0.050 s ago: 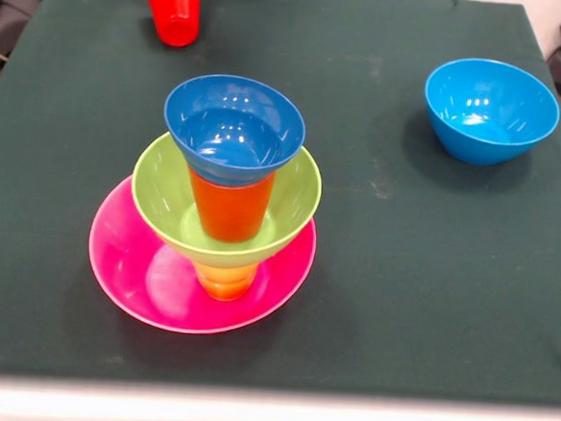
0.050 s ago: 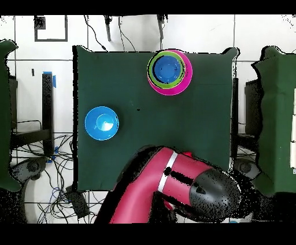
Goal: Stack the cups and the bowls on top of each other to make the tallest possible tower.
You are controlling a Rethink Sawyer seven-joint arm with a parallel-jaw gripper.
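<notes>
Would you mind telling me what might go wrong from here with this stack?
The tower balances wide bowls on narrow cups: the dark blue bowl sits on the orange cup, so a nudge could topple it. Adding the red cup may tip the top bowl.

dark green tablecloth (image 1: 401, 277), red cup (image 1: 175, 9)

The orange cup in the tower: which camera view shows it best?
The front view: the orange cup stands in the green bowl, under the dark blue bowl. The overhead view hides it beneath that blue bowl.
</notes>
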